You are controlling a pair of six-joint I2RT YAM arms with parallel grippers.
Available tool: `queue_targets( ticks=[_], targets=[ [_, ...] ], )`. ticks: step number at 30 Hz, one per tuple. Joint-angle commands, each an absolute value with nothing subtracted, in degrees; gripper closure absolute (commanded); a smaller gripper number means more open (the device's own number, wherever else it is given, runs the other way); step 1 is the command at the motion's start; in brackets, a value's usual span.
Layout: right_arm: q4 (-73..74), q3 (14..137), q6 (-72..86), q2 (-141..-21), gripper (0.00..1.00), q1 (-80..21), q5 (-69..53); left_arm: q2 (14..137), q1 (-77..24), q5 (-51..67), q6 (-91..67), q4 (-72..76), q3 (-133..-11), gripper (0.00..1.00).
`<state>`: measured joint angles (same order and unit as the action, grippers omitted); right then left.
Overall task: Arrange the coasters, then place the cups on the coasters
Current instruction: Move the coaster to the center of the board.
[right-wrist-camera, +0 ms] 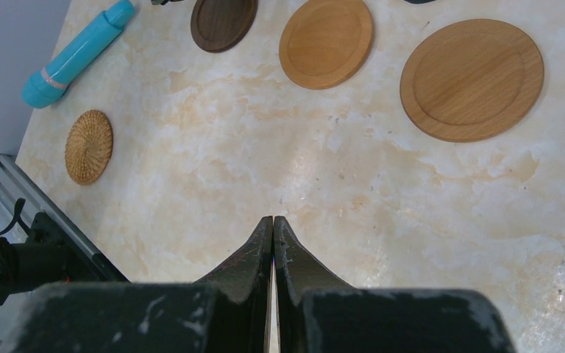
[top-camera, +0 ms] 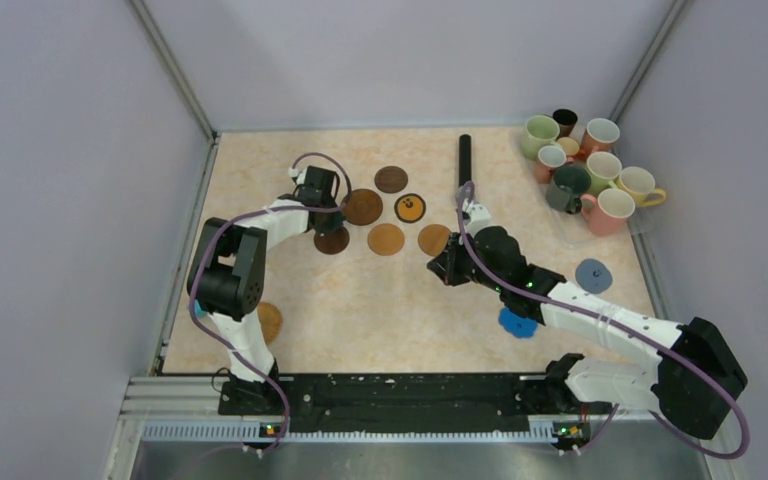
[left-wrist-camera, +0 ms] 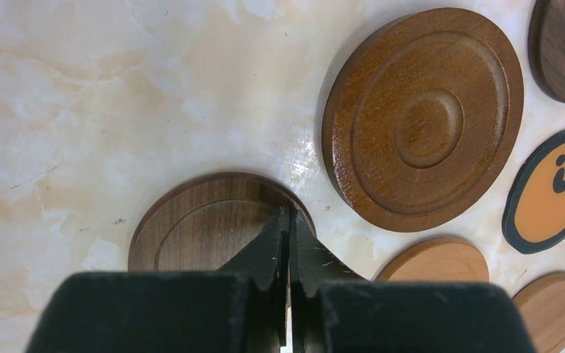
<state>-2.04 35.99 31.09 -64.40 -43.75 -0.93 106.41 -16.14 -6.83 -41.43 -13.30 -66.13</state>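
Jaws of left gripper [left-wrist-camera: 289, 215] and right gripper [right-wrist-camera: 273, 220] are pressed together, empty | dark wooden coaster [left-wrist-camera: 199, 224] under left tips is judged stiff, light, thin | rim pinch is advised.

- Wide open over bare tabletop [top-camera: 390, 305] between the brown coasters [top-camera: 386, 239] and the near rail [top-camera: 390, 388].
- Narrow between those coasters, just beside one another.
- Blocked far right by mugs [top-camera: 603, 168] packed touching.
- Barred beside them by a black cylinder [top-camera: 465, 158] lying flat.

- Bright and even, lit from overhead, with soft, short shadows.
- Faint sheen on table [left-wrist-camera: 303, 158].
- Sharp mid-frame in wrist views, slightly soft at bottom edge.
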Motion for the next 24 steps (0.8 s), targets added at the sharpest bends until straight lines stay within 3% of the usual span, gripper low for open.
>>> queue_targets(
  ticks=[1,18,21,24],
  targets=[
    [-3.17,36.41,31.00,-64.31,1.00,-44.07,-0.26,107.27,-15.64,-6.28,-40.49,-13.97,-66.42,0.99],
    [0.66,35.27,35.71,-63.16,1.00,-44.03,2.07,95.40,-15.64,3.73,-42.52,-12.86,-62.73,0.91],
    [5.34,35.82,39.11,-63.01,1.00,-44.04,4.52,90.95,-15.66,6.92,-43.15,-12.34,-60.71,0.84],
    [11.59,36.61,43.45,-61.88,1.00,-44.06,8.60,85.26,-15.68,10.75,-42.13,-11.83,-58.75,0.71]
  ],
)
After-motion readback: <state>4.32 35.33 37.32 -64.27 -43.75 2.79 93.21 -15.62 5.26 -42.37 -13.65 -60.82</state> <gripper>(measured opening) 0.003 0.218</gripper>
